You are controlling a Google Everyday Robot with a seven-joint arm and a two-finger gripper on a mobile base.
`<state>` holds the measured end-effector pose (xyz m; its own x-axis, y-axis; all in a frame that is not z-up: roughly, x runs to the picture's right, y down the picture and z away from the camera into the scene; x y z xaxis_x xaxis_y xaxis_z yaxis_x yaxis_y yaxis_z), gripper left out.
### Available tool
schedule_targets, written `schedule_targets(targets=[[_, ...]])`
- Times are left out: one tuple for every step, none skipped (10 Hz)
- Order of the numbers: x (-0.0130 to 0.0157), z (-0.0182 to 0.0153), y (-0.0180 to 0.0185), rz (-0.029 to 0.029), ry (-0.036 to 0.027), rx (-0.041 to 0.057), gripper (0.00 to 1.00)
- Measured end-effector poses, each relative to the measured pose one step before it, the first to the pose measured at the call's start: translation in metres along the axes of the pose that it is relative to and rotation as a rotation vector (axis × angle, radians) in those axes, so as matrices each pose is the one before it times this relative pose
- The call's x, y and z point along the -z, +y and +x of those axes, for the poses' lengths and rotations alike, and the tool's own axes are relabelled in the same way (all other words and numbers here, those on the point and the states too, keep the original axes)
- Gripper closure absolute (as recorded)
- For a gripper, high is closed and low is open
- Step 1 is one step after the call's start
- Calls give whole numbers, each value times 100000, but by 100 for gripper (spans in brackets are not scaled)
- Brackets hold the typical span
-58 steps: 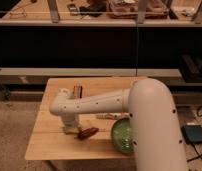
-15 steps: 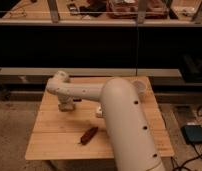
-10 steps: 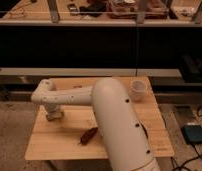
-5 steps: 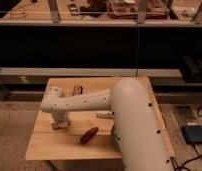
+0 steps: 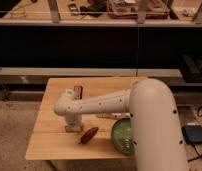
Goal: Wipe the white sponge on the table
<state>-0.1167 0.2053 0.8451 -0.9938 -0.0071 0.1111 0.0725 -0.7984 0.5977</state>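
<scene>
Bamboo-coloured surface: light planks, the table [image 5: 49,142] carrying everything in view.
White sponge: the white sponge [image 5: 73,128] lying flat toward the front-left part of the surface, directly under the arm's tip.
Gripper: the gripper [image 5: 73,121] pointing straight down, pressed onto the sponge; whether the fingers pinch it or merely bear on it, cannot tell.
Progress: contact with the sponge made, sponge down on the wood; probably mid-wipe. No visible trace on the planks to show how much ground is covered, so remaining strokes unknown.
Near obstacle: a reddish-brown elongated object [image 5: 88,135] just beside the sponge, toward the front edge and slightly right.
Right side: a green bowl [image 5: 122,135] near the front-right corner, partly hidden by the arm.
Back edge: a small dark upright item [image 5: 78,91], well apart from the sponge.
Open room: bare wood to the left edge and front-left corner; judged the safest direction for strokes, minding the drop at both edges.
</scene>
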Motion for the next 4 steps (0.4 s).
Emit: schedule_targets(targets=[[169, -700, 816, -722, -254, -2233, 100], [-15, -388, 1076, -399, 85, -2156, 100], [-351, -258, 1187, -122, 24, -1109, 100], [-412, 30, 1437, -441, 119, -616, 100]])
